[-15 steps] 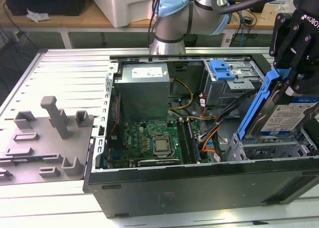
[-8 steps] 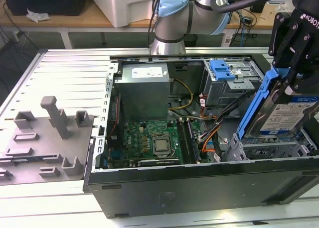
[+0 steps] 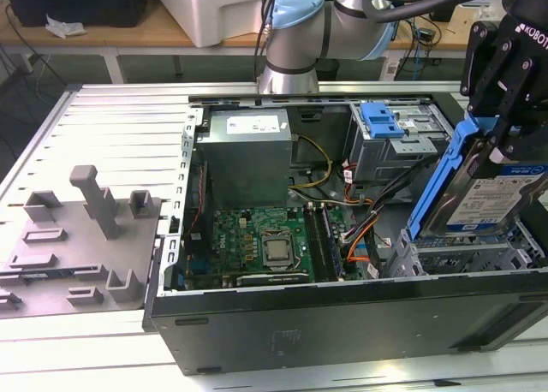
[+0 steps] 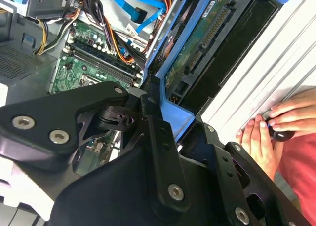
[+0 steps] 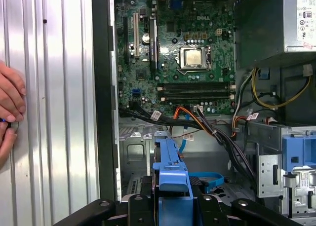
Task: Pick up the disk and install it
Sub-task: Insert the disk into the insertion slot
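In the exterior view the disk point(image 3: 495, 197), a silver drive with a white-and-blue label in a blue carrier bracket point(image 3: 438, 180), hangs tilted over the grey drive bay point(image 3: 467, 257) at the right end of the open computer case point(image 3: 342, 319). My gripper point(image 3: 507, 145) is shut on its upper edge. The second wrist view has the disk's green circuit-board underside point(image 4: 197, 48) inside the blue frame, with my black fingers point(image 4: 157, 137) clamped on the frame's end. The first wrist view looks down on the blue carrier point(image 5: 170, 169), held edge-on above the bay floor.
The case holds a motherboard point(image 3: 257, 238), a power supply point(image 3: 248, 148), loose cables point(image 3: 360, 229) and a second drive cage with a blue tab point(image 3: 381, 120). A grey fixture plate point(image 3: 77, 238) lies at the exterior view's left. A person's hands point(image 4: 276, 122) rest on the slatted table beside the case.
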`<state>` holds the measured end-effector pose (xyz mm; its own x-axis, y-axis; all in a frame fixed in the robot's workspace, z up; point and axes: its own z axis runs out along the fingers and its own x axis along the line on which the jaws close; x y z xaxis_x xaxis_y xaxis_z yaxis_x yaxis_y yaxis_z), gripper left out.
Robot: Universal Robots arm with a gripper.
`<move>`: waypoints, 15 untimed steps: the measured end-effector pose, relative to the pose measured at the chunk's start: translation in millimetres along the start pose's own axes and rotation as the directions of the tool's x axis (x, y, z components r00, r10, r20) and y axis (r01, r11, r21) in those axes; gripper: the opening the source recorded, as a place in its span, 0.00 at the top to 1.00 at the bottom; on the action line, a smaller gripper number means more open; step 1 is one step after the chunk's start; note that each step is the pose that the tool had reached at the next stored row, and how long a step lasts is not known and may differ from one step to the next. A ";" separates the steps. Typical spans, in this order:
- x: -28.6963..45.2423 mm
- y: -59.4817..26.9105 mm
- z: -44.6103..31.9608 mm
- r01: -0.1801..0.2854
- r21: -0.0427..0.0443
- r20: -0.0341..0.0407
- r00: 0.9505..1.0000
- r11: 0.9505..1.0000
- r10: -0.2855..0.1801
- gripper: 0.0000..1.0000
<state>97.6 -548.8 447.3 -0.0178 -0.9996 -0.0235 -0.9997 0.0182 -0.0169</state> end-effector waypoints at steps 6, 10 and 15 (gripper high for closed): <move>0.3 -1.0 0.0 0.000 0.000 0.000 1.000 1.000 0.000 0.63; 0.4 -2.2 0.1 0.000 0.000 0.000 1.000 1.000 0.000 0.63; 0.5 -1.6 0.0 0.000 0.000 0.000 1.000 1.000 0.000 0.63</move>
<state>99.2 -549.3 447.3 -0.0177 -0.9996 -0.0236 -0.9997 0.0181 -0.0169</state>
